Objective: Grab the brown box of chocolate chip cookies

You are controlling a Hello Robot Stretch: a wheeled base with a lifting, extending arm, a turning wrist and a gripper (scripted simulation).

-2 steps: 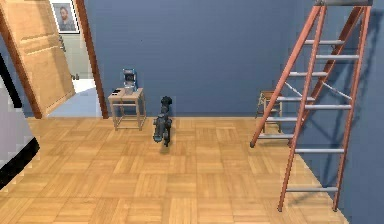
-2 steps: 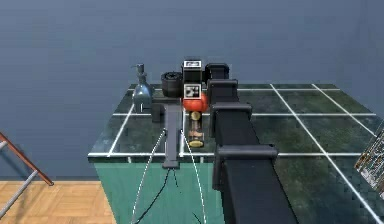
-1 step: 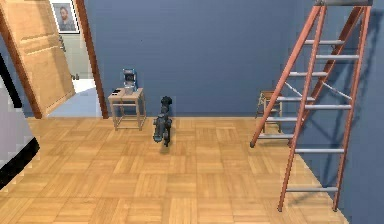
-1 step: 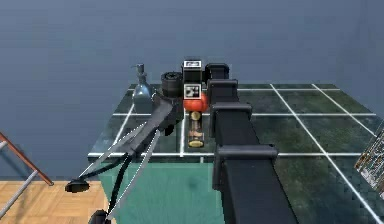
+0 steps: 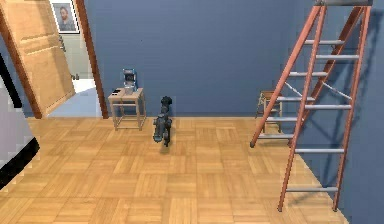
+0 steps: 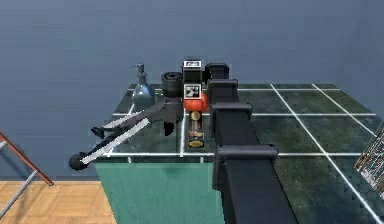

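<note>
In the arm side view the dark arm [image 6: 240, 150] reaches out over a dark green table top [image 6: 310, 130] marked with white lines. The gripper [image 6: 87, 147] points toward the view's left, its thin fingers [image 6: 120, 138] reaching past the table's left edge, with blue wall behind their tips and the table top behind the rest; it holds nothing. Beside the arm a red round thing [image 6: 197, 100] stands above a small brownish thing [image 6: 197, 135]. A bluish bottle [image 6: 142, 86] stands at the table's far left corner. A dark patterned thing [image 6: 371, 165] lies at the view's right edge.
In the forward view a wooden door [image 5: 40, 55] stands at the left, near a small side table [image 5: 127, 104] with a thing on top. A dark figure [image 5: 164, 125] sits on the parquet floor. A red ladder [image 5: 315, 95] rises at the right, a low stool [image 5: 268, 101] behind it.
</note>
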